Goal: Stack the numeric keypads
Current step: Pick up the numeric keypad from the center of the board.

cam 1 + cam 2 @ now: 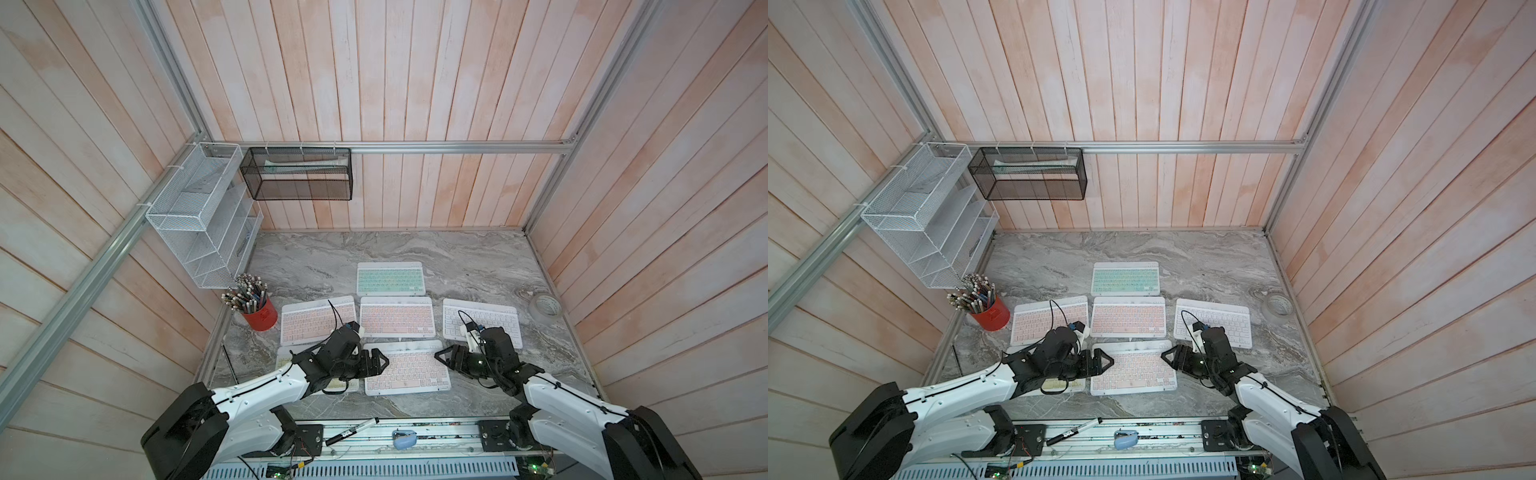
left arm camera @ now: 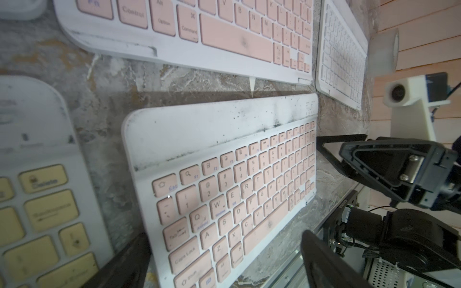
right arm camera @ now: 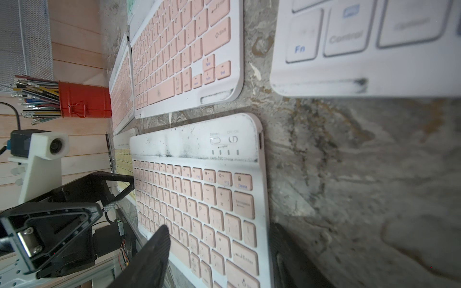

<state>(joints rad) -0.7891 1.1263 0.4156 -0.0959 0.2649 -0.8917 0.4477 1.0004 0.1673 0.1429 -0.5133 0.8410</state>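
Observation:
Six keypads lie flat on the marble table (image 1: 478,257): mint green (image 1: 390,278) at the back, pink (image 1: 318,320), pink (image 1: 397,316) and white (image 1: 480,322) in the middle row. In front are yellow (image 1: 286,361), mostly under my left arm, and pink (image 1: 409,368). My left gripper (image 1: 380,361) is open at the front pink keypad's (image 2: 224,194) left end, fingers (image 2: 324,259) either side of it. My right gripper (image 1: 442,355) is open at the same keypad's (image 3: 199,199) right end, one finger (image 3: 149,254) over the keys and one beside the far edge.
A red cup of pencils (image 1: 260,318) stands left of the keypads and a tape roll (image 1: 545,309) lies at the right. A white wire rack (image 1: 199,216) and a black mesh basket (image 1: 299,174) hang on the walls. A marker (image 1: 353,430) lies on the front rail.

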